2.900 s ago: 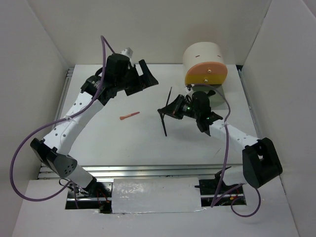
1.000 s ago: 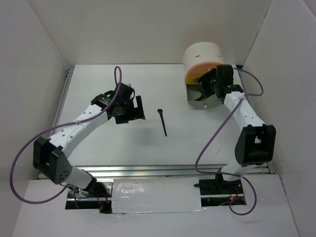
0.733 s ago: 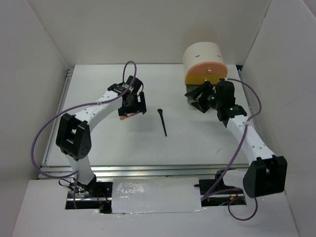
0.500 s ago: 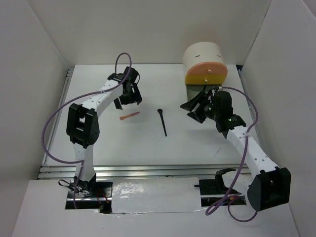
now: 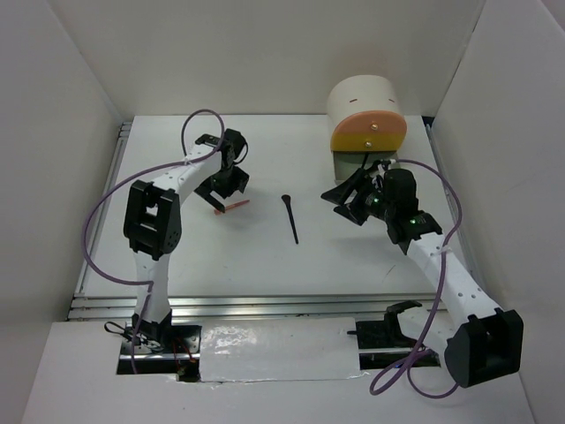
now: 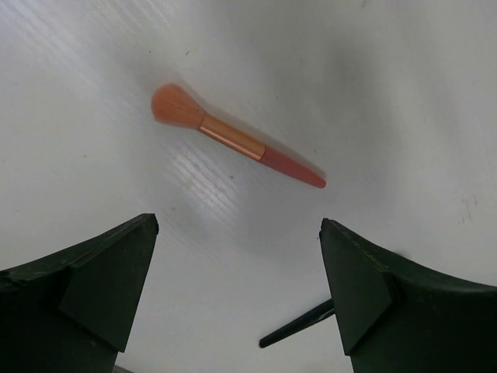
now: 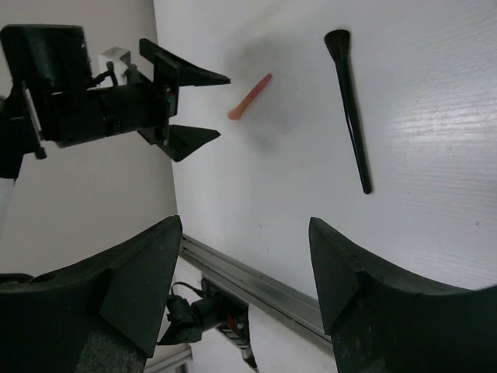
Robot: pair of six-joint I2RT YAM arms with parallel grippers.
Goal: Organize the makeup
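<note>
- The white desk [image 5: 265, 265] carries everything.
- A cream box [image 5: 362, 102] with an orange drawer front [image 5: 368, 131] stands back right.
- The right arm [image 5: 437, 261] ends near the box; the right jaws are wide, empty.
- The left arm [image 5: 181, 177] has the left jaws wide, empty.
- A black brush [image 5: 291, 219] lies mid-desk.
- A coral-pink brush [image 6: 233, 144] lies under the left jaws, untouched.

**What the views keep back**

From above, the left pincer [image 5: 222, 193] overlaps the coral brush [image 5: 238, 205], just left of the black brush [image 5: 290, 218], so only part of the coral brush shows. Right of the black brush, the right pincer [image 5: 340, 205] and its wrist cover the foot of the cream box [image 5: 364, 104]. In the left wrist view the black brush is mostly hidden behind the right-hand finger, with its thin end showing between the fingers near the bottom.
</note>
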